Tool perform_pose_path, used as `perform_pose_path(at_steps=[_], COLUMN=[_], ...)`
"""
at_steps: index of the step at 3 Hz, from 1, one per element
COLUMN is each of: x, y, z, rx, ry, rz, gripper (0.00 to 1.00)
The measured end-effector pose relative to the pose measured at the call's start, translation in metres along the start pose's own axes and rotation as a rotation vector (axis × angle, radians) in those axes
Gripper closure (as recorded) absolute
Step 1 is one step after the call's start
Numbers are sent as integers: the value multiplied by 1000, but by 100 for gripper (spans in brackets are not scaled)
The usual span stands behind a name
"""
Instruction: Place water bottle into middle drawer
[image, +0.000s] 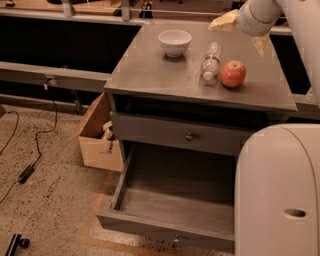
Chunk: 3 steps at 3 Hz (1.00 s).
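The water bottle (211, 61), clear with a white cap, lies on its side on the grey cabinet top (160, 75), between a white bowl (174, 42) and a red apple (233, 74). My gripper (243, 32) hangs above the back right of the top, just behind and to the right of the bottle. Its yellowish fingers (224, 21) are spread open and empty. The middle drawer (170, 200) is pulled out low at the front, its flat floor bare.
A shut drawer panel with a round knob (189, 136) sits above the open drawer. A cardboard box (95, 135) stands on the floor left of the cabinet. Cables (35, 150) lie on the floor. My white body (280, 190) fills the lower right.
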<state>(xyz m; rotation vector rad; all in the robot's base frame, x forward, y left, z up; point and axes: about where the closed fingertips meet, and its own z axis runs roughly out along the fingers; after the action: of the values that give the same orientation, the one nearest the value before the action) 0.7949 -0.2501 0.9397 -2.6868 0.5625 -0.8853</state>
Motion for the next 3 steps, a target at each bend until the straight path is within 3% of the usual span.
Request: perform_pose_path(at_steps=[3], x=[-12], y=[-3], z=[72], rx=[-109], ry=[-60], rz=[-57], gripper=[0])
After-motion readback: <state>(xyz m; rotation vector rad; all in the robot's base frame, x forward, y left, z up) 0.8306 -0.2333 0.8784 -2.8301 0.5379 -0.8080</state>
